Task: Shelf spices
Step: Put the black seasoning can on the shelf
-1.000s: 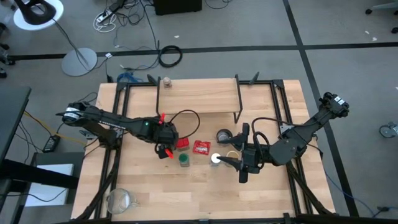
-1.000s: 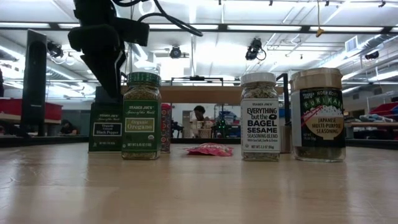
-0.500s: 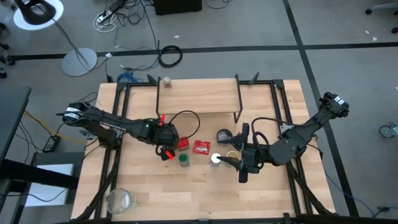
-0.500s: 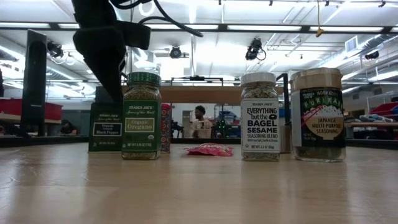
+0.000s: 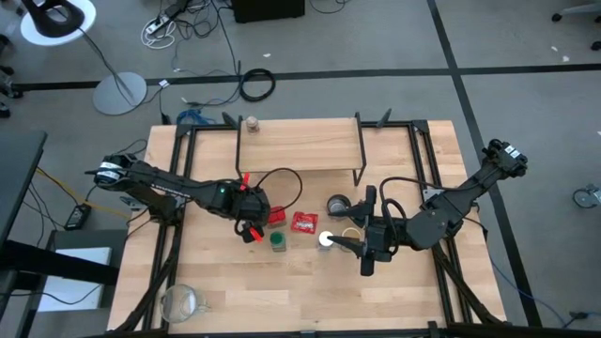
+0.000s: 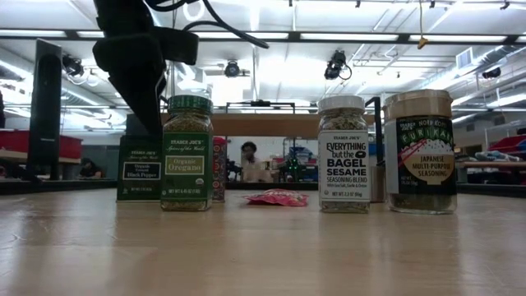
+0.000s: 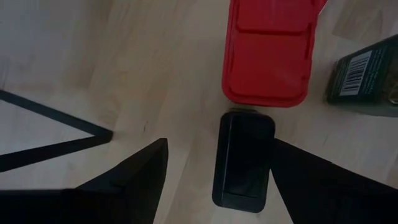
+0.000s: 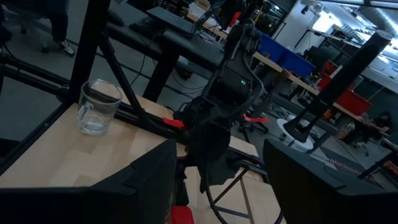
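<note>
From above, the left claw (image 5: 252,225) hangs over the dark square tin (image 7: 244,158) at the middle-left of the desk (image 5: 244,291), its fingers apart. Only the left wrist view makes this plain: the two dark fingers (image 7: 134,180) straddle the tin's black lid with bare wood showing on either side, so nothing is clamped. In that same view the red tin (image 7: 268,53) sits just beyond the dark tin, nearly touching it, and the edge of the green jar (image 7: 367,78) shows beside them.

The low view reads the labels the overhead camera cannot: the dark tin is black pepper, the green jar (image 6: 186,153) is oregano, the white-capped jar (image 6: 345,154) is a bagel sesame blend, and the wider tan-lidded jar (image 6: 419,152) is a Japanese seasoning. All four stand upright in a loose row, with a flat red packet (image 6: 278,197) lying behind them. The left arm comes down just behind the oregano jar here.

The overhead view shows the shelf (image 5: 300,144) at the far edge of the desk, well apart from these containers, with one small jar (image 5: 252,123) at its left end, and a glass cup (image 5: 180,302) near the desk's front left corner.

The right claw (image 5: 354,248) waits at the middle-right beside the white-capped jar, fingers apart, holding nothing. Its wrist view looks across at the left arm and the glass cup.
</note>
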Robot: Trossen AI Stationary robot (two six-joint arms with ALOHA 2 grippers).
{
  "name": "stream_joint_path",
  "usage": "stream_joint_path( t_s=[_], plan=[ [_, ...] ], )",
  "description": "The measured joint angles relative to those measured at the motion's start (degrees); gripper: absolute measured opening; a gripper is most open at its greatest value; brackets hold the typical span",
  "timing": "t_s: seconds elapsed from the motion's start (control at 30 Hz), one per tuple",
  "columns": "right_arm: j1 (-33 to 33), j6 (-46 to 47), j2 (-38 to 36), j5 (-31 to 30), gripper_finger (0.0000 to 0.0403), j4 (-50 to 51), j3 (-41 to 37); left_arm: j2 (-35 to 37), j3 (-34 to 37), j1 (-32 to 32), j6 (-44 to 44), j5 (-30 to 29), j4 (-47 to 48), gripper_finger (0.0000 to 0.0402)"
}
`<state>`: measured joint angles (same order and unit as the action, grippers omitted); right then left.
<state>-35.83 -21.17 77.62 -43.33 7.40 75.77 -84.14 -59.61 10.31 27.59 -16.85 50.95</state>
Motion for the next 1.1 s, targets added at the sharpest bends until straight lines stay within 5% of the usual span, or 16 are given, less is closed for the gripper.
stream_joint_path(
  t_s=[1.1],
  plan=[
    [1.2, 0.3, 0.0, 1.6, 0.024, 0.2, 0.0, 0.0, -3.4, -0.2, -7.2, -0.2, -1.6, 0.028]
  ],
)
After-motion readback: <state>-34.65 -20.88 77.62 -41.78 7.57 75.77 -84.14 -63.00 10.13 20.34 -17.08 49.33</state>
